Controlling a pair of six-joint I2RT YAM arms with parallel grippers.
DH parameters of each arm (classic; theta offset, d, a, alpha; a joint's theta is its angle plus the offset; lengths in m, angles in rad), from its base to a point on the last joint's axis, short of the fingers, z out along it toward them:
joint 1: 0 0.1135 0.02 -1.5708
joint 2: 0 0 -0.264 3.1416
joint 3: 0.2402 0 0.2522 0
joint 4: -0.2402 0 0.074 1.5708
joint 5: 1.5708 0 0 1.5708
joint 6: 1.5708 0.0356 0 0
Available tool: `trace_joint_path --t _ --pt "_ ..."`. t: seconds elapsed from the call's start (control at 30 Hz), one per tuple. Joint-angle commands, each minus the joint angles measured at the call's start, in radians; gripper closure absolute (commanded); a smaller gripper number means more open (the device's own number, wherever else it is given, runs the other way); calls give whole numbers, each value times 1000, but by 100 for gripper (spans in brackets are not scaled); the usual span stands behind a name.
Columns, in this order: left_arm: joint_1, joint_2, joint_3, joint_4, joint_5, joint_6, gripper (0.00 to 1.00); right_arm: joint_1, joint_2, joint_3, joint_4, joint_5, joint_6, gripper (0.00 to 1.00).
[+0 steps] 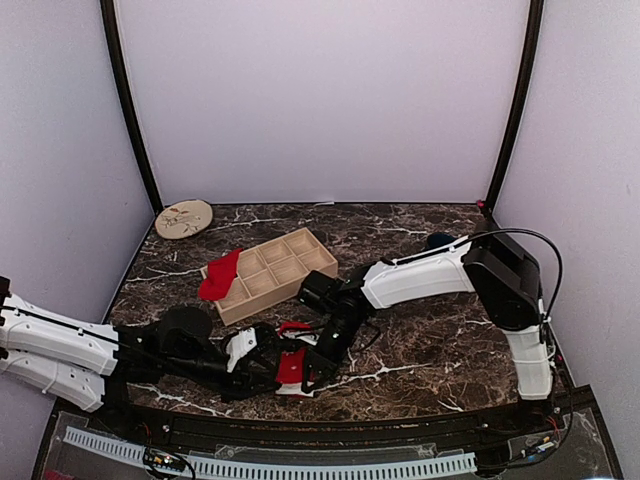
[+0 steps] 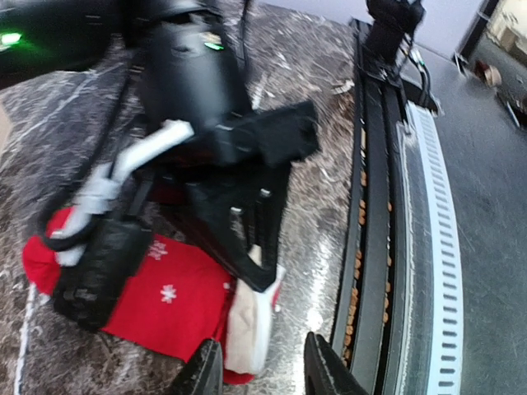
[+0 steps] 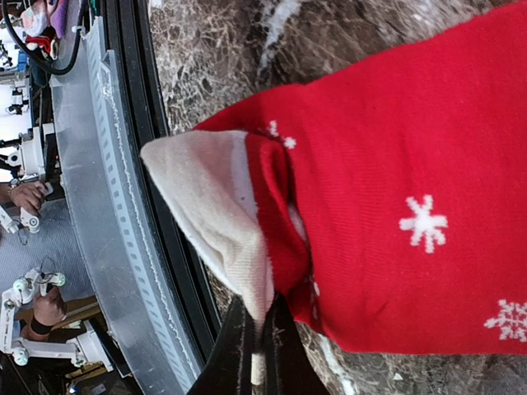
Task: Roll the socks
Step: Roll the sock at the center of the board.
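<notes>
- The left pincer [image 2: 260,354], low at the near left, stands partly open and holds nothing. The sock's pale end shows between its fingers, but I cannot tell whether they are down level with it.
- The red knitted sock with white snowflakes and a cream-white end [image 3: 395,164] lies on the dark veined marble table [image 1: 430,340], close to the near edge and between the two pincers.
- The right pincer [image 3: 257,350], reaching in from the right, is pinched tight on the cream end, which is drawn up into a peak.
- The roll looks barely begun, with only the cream end gathered. The next move probably calls for the left pincer to pin the fold while the right turns it along the sock.
- To the far left, a compartmented wooden tray [image 1: 275,275] stands apart with a second red sock [image 1: 220,275] draped over its left end. The black rail [image 2: 375,247] runs just beside the sock on the near side, so there is little room there. To the right is bare marble.
</notes>
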Motion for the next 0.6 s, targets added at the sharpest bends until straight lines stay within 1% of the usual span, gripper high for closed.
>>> trace_joint_path --t 0.0,0.2,0.43,0.57 --pt "-61 72 63 -49 -5 118 64 -17 28 36 -49 -35 -18 100" --pt "-143 149 107 -73 -101 220 65 -21 42 64 -83 -45 -37 100" --pt "-171 198 133 -101 -171 314 66 -27 50 79 -101 -56 -48 100" --pt "-191 236 144 -113 -267 352 68 -28 52 83 -109 -65 -56 100"
